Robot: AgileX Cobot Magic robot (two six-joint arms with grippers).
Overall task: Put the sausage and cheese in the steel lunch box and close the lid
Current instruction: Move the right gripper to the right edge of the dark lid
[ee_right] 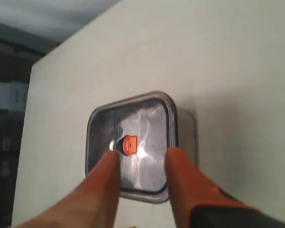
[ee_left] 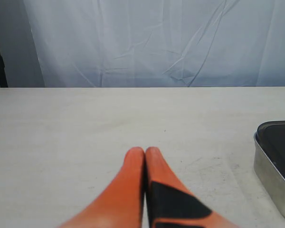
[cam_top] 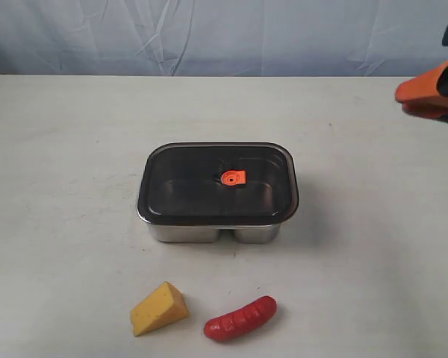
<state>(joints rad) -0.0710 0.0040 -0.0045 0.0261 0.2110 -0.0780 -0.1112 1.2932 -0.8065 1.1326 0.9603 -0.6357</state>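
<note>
The steel lunch box (cam_top: 213, 233) stands mid-table with its dark translucent lid (cam_top: 218, 185) lying on top, orange valve tab (cam_top: 232, 177) at the centre. In front of it on the table lie the yellow cheese (cam_top: 158, 308) wedge and the red sausage (cam_top: 240, 318), side by side. My right gripper (ee_right: 141, 156) is open and empty, raised well off to the right of the box and looking down on the lid (ee_right: 133, 142). Only its orange fingers (cam_top: 425, 89) show at the exterior view's right edge. My left gripper (ee_left: 145, 152) is shut and empty over bare table, left of the box (ee_left: 275, 171).
A pale cloth backdrop (cam_top: 209, 33) hangs behind the table's far edge. The white table (cam_top: 60, 186) stretches bare to the left and right of the box.
</note>
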